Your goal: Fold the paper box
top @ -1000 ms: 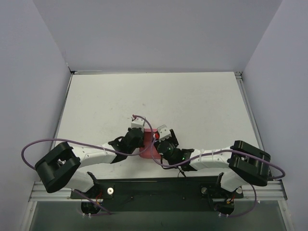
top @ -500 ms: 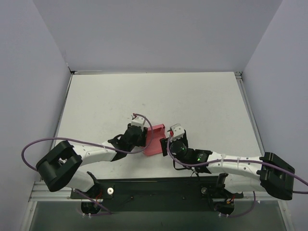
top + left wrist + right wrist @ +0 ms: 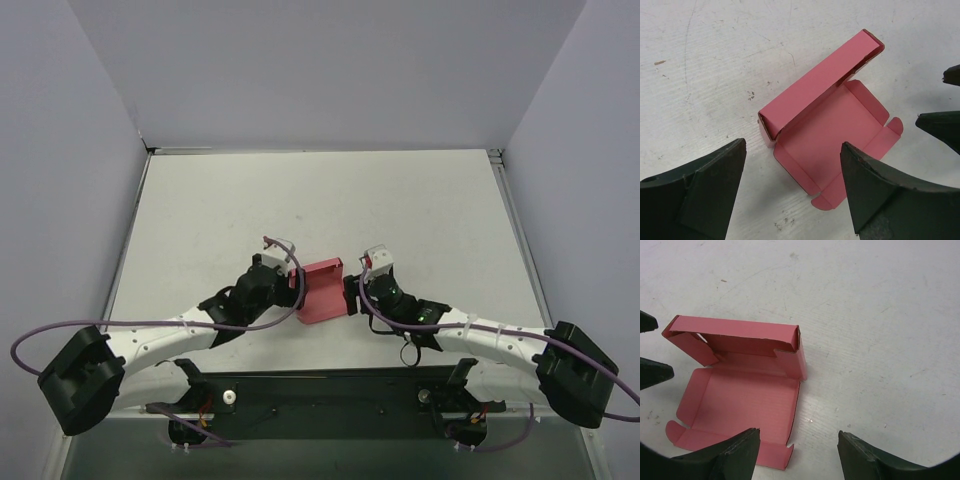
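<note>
Left wrist view: left tool (image 3: pixel 792 145) and right tool (image 3: pixel 799 434) stood open, empty, flanking the paper box (image 3: pixel 827 120).
Its raised wall seemed unlocked; steadying it before tucking flaps would serve best.

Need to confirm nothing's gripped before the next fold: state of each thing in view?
Pink-red thin card paper box: lying loose, part-folded, one long side raised, lid panel and small flaps flat.
Left gripper: jaws open, nothing held.
Right gripper: jaws open, nothing held.
</note>
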Robot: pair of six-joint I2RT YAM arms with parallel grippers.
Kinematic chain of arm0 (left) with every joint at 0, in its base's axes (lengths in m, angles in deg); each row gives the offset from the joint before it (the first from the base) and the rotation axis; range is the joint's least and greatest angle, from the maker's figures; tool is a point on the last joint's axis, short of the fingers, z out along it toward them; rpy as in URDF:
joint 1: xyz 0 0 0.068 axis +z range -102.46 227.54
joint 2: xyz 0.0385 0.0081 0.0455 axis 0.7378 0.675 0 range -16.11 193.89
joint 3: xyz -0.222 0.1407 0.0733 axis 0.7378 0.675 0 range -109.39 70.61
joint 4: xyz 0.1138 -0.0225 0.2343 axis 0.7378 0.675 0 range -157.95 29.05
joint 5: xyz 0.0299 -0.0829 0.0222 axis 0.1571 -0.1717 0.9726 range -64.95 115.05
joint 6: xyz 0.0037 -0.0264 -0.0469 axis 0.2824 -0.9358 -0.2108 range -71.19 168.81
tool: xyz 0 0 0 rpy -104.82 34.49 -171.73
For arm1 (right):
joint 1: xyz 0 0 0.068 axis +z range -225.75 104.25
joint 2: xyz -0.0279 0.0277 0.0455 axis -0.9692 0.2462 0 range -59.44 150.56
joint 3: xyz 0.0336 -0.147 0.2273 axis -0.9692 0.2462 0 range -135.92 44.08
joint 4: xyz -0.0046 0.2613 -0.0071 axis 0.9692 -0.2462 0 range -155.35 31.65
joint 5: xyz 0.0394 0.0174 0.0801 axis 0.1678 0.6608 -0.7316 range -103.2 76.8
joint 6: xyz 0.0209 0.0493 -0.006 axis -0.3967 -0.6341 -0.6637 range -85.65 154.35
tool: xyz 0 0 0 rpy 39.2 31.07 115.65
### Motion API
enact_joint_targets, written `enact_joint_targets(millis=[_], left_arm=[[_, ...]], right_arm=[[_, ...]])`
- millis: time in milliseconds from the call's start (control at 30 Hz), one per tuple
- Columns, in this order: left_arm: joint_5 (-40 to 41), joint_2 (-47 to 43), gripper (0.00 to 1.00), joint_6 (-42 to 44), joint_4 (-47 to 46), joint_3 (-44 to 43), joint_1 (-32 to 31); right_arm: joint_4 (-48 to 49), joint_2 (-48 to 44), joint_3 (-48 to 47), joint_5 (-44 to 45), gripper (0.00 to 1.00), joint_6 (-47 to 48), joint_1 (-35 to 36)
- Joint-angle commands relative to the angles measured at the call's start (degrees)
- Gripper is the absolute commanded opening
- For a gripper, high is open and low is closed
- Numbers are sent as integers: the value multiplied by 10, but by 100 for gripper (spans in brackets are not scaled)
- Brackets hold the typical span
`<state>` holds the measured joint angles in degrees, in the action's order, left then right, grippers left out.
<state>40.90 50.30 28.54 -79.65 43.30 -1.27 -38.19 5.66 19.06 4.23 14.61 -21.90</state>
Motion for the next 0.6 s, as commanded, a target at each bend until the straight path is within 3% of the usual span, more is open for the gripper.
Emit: enact_joint_targets(millis=[0, 167, 567], left_arm=[[1, -31, 83, 1, 36, 16, 12], [-25, -58, 74, -1, 14, 45, 44], [-53, -10, 63, 46, -78, 61, 63]], right_arm=[[106, 23, 20, -103, 61, 58, -37], [179, 69, 20, -209, 54, 75, -108], [290, 183, -11, -199, 52, 158, -129]])
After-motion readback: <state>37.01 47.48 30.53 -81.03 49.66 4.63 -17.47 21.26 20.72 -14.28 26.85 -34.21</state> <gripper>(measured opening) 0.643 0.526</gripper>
